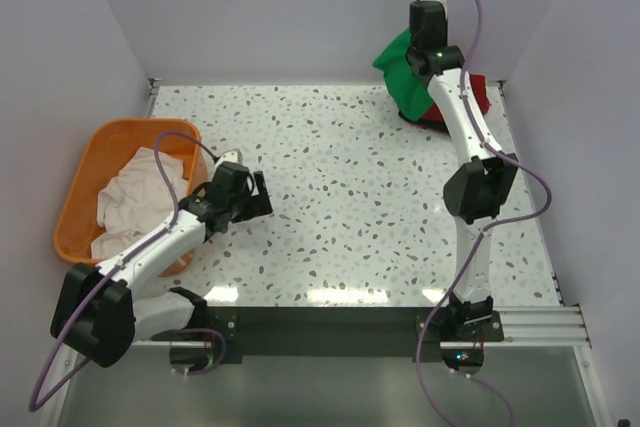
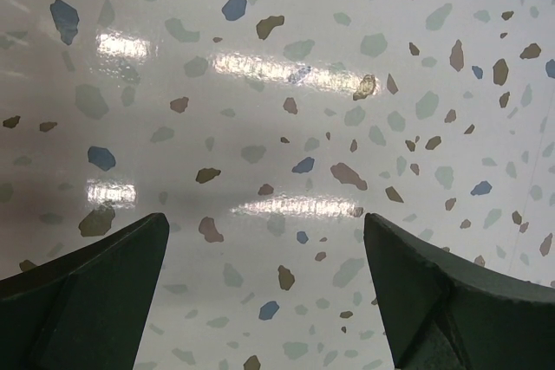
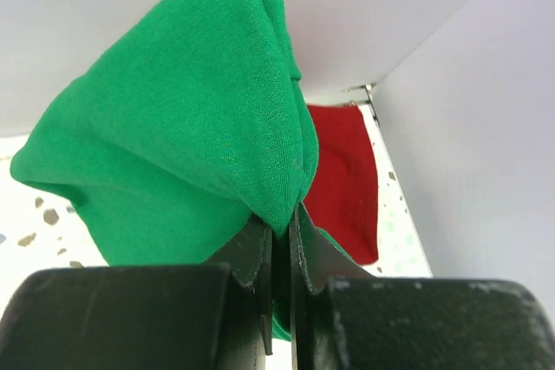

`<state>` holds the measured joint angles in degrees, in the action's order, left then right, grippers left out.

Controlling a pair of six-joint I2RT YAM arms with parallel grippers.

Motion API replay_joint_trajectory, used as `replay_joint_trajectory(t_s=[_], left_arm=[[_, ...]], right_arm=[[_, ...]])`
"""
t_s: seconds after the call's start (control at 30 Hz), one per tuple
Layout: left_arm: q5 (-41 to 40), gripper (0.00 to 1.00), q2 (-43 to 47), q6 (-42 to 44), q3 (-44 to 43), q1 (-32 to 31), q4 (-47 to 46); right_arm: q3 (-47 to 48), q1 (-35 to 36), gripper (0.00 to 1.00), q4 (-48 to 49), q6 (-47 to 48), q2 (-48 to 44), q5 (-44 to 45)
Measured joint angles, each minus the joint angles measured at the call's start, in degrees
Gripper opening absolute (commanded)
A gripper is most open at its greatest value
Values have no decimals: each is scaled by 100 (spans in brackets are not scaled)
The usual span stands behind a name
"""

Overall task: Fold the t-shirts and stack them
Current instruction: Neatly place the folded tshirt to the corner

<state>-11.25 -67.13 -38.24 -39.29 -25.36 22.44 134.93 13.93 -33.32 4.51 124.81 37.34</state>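
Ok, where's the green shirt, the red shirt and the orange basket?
green t-shirt (image 3: 173, 127): right wrist view, on the middle of the bunched cloth.
red t-shirt (image 3: 342, 179): right wrist view, on its flat part behind the green one.
orange basket (image 1: 88, 162): top external view, on its left wall.

Lab booth — white walls (image 1: 300, 7), speckled table (image 1: 350, 197)

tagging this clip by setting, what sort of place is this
Probably a robot lab test cell, not a home: plain white walls box in a speckled table, two arms are bolted to a metal rail at its edge, and an orange basket holds an off-white t-shirt.
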Motion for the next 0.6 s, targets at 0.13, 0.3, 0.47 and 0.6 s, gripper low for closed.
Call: replay_joint_trajectory(t_s=[0.13, 0.3, 0.47, 0.6], left_arm=[[-2, 100, -9, -4, -39, 0, 13], [-2, 100, -168, -4, -116, 0, 9], [0, 100, -358, -4, -170, 0, 9], [0, 100, -413, -7, -177, 0, 7]], right_arm=[[304, -146, 0, 31, -243, 81, -162], [398, -468, 0, 37, -831, 151, -573], [192, -1034, 0, 48, -1572, 245, -1043], [85, -1554, 0, 35, -2011, 455, -1388]])
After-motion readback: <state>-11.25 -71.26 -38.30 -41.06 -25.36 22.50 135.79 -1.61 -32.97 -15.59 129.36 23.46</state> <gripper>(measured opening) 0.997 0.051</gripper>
